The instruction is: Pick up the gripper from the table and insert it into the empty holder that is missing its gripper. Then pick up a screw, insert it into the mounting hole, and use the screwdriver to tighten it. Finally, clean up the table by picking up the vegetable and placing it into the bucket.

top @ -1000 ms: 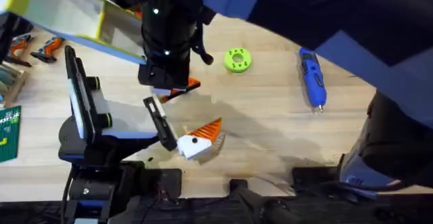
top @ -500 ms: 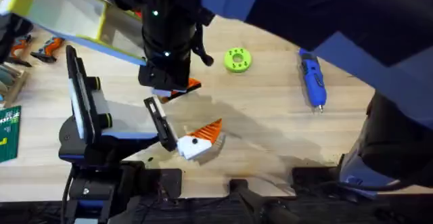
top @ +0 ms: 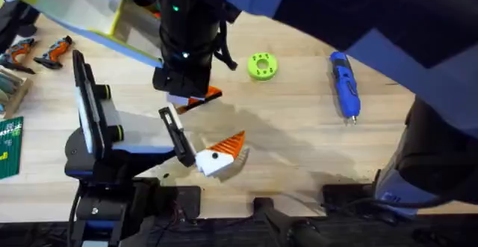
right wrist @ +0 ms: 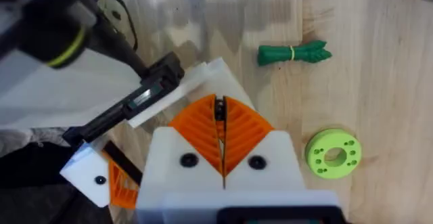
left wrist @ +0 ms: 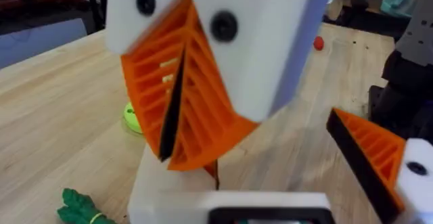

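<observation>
The right gripper (right wrist: 220, 139), white with orange ribbed pads, hangs clenched and empty above the wooden desk (top: 299, 142); the left gripper (top: 224, 151) is released.

Lime-green disc (top: 262, 66) on wooden table (top: 299, 135); orange-handled tools (top: 37, 51) at table's far-left edge

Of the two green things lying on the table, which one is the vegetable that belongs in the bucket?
The vegetable is the slim, dark-green, knobbly piece with a band around its middle. The other, the lime-green disc, is round and flat with holes through it.
</observation>
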{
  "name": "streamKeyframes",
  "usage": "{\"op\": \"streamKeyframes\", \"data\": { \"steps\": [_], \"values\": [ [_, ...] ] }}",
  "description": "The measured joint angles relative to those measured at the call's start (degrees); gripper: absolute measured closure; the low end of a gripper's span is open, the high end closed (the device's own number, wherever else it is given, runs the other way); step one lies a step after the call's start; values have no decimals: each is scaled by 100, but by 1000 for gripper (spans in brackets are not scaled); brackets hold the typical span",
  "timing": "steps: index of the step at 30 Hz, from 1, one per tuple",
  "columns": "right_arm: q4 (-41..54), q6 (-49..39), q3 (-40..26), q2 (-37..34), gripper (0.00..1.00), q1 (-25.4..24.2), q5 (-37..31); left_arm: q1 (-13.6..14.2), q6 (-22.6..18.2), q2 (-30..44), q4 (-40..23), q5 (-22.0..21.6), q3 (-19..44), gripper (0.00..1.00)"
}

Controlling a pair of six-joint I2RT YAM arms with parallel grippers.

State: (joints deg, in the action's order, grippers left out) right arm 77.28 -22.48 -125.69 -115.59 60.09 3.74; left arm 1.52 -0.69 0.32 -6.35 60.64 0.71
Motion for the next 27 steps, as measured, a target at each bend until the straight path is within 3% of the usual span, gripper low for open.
{"op": "streamKeyframes", "data": {
  "steps": [27],
  "values": [
    [-46, 17, 0, -5, 996, -54, 104, 0, -66, 0, 2, -2, 0, 15]
  ]
}}
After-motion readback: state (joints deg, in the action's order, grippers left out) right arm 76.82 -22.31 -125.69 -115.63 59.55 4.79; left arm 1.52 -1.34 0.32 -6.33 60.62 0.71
